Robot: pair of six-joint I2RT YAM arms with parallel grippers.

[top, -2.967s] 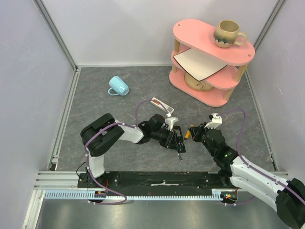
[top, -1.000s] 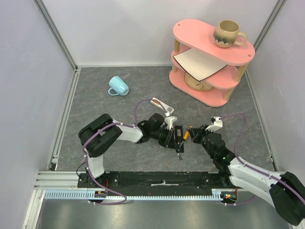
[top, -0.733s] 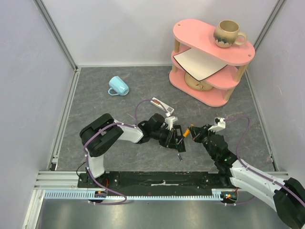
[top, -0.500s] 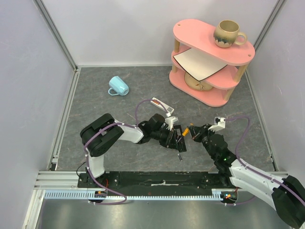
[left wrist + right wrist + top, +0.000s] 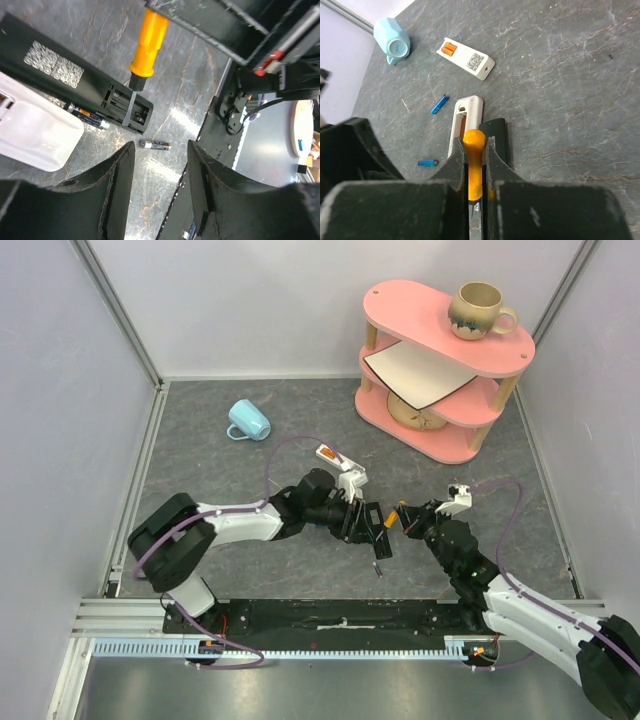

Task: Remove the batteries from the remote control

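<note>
Right fingers point(image 5: 454, 167) clamp screwdriver point(image 5: 474, 162), tip in remote point(image 5: 75, 82) bay (battery point(image 5: 155, 145) beside)

Tabletop point(image 5: 200, 470): dark grey, stone-like, pale veins. Mug point(image 5: 248, 421), upper left of top view: light blue. Shelf point(image 5: 440, 330), upper right: pink, pale wooden posts. Cup point(image 5: 477, 310) on its top tier: beige, dark brown mottled band. Plate point(image 5: 418, 373) on the middle tier: white, dark-edged. Arms point(image 5: 235, 525): white links, black joints. Left wrist view: black remote point(image 5: 75, 82) with a white speckled code label; screwdriver point(image 5: 148, 35) handle orange, shaft grey; two dark batteries point(image 5: 155, 145), one with orange print. Right wrist view, upper left: white remote point(image 5: 465, 59) with black-and-white code sticker, two orange cells point(image 5: 449, 48) in its bay; two blue batteries point(image 5: 439, 104) on the grey.
</note>
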